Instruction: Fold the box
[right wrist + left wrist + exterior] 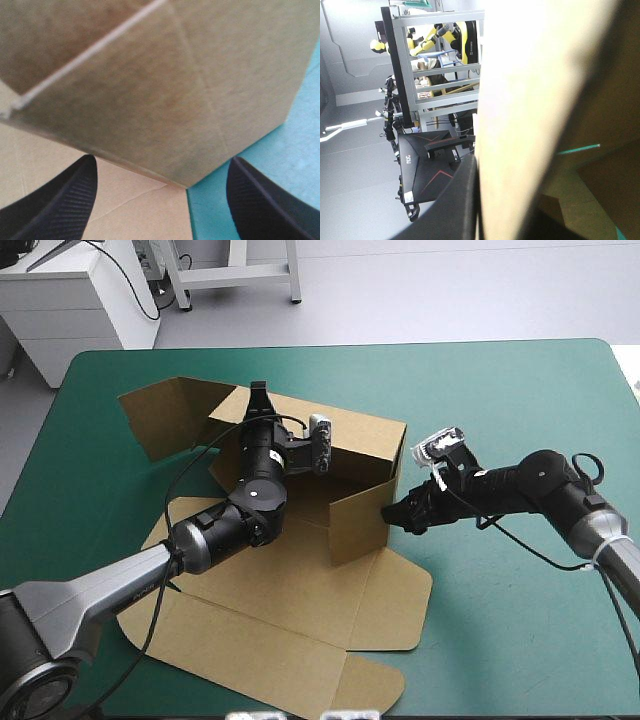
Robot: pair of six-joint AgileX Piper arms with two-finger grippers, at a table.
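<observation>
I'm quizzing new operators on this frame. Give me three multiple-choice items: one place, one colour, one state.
1. The right gripper is: A at the box's right-hand wall; B over the lid; C off the table.
2. The table cover is: A grey; B teal-green; C white.
3. The right gripper's fingers are: A shut; B open; C gripping board.
Key: 1A, it points at that raised wall; 2B, seen around the box; 3B, they stand apart, wall ahead.

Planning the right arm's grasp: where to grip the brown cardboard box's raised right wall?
Probably the free front edge of the brown cardboard box's raised right flap, from the table's right: it stands as a thin vertical ridge, but the open right claw isn't around it yet.
</observation>
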